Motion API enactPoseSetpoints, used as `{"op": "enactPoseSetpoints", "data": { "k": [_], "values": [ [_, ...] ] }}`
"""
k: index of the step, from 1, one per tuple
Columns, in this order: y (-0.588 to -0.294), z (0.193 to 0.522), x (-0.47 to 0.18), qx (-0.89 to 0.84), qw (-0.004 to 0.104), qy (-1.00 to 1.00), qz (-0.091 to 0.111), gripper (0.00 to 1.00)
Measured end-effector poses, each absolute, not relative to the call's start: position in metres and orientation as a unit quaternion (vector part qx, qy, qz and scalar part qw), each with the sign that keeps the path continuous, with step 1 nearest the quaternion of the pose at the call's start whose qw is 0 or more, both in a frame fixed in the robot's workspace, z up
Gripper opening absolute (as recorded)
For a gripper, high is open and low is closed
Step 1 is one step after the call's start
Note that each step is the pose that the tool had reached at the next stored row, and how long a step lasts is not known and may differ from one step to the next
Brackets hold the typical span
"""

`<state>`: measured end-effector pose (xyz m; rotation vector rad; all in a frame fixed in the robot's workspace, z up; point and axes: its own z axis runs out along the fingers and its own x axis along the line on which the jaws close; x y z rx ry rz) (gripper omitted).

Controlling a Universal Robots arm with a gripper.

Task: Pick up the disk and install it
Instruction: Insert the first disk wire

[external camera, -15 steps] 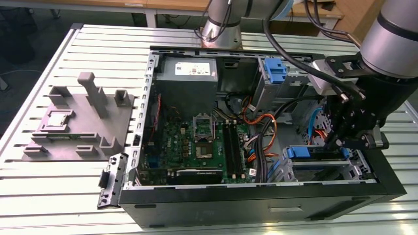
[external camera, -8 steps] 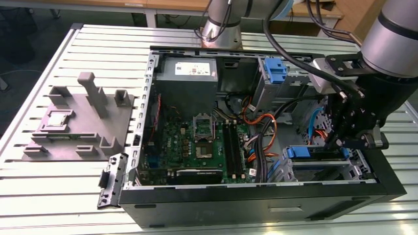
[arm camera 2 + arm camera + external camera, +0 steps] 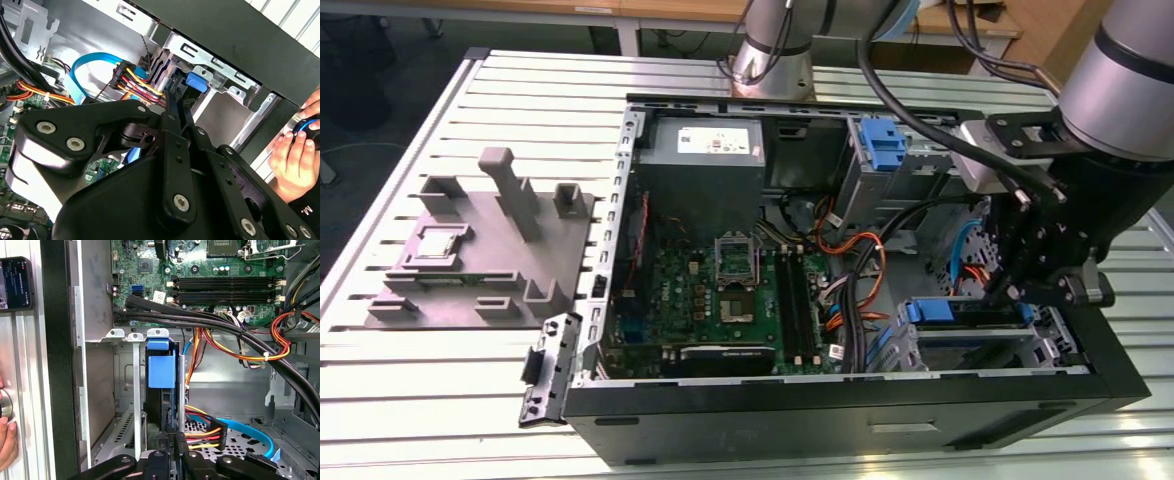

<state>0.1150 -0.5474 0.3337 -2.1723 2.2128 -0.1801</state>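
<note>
The disk (image 3: 161, 371) stands on edge in a drive-bay slot of the open computer case (image 3: 854, 410), with its blue carrier tab (image 3: 197, 82) facing outward. In the exterior view its blue frame (image 3: 945, 312) sits in the lower bay on that view's right. My gripper (image 3: 1007, 295) reaches down into this bay. Its black fingers come together (image 3: 170, 95) at the disk's near edge, beside the bundle of red, yellow and black wires (image 3: 135, 85). In the first wrist view the gripper (image 3: 178, 441) is shut with almost no gap, right at the disk's end.
A grey stand with upright posts (image 3: 494, 240) sits at the exterior view's left. Inside the case are the power-supply box (image 3: 704, 140), motherboard (image 3: 734, 290), thick black cables (image 3: 200, 320) and a blue ribbon cable (image 3: 250, 432). A person's hand (image 3: 295, 155) rests by the case.
</note>
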Motion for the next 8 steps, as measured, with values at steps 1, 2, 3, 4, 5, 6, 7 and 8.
{"op": "enactPoseSetpoints", "data": {
  "k": [1, 2, 3, 4, 5, 6, 7, 8],
  "values": [
    [-0.5476, 0.3337, 0.1150, -0.699, 0.018, 0.712, -0.058, 0.17],
    [-0.5476, 0.3337, 0.1150, -0.699, 0.018, 0.712, -0.058, 0.17],
    [-0.5476, 0.3336, 0.1150, -0.699, 0.018, 0.712, -0.058, 0.17],
    [-0.5477, 0.3333, 0.1151, -0.699, 0.018, 0.712, -0.058, 0.17],
    [-0.5478, 0.3332, 0.1151, -0.699, 0.018, 0.712, -0.058, 0.17],
    [-0.5478, 0.3329, 0.1151, -0.699, 0.018, 0.712, -0.058, 0.17],
    [-0.5478, 0.3328, 0.1151, -0.699, 0.018, 0.712, -0.058, 0.17],
    [-0.5478, 0.3326, 0.1151, -0.699, 0.018, 0.712, -0.058, 0.17]
  ]
}}
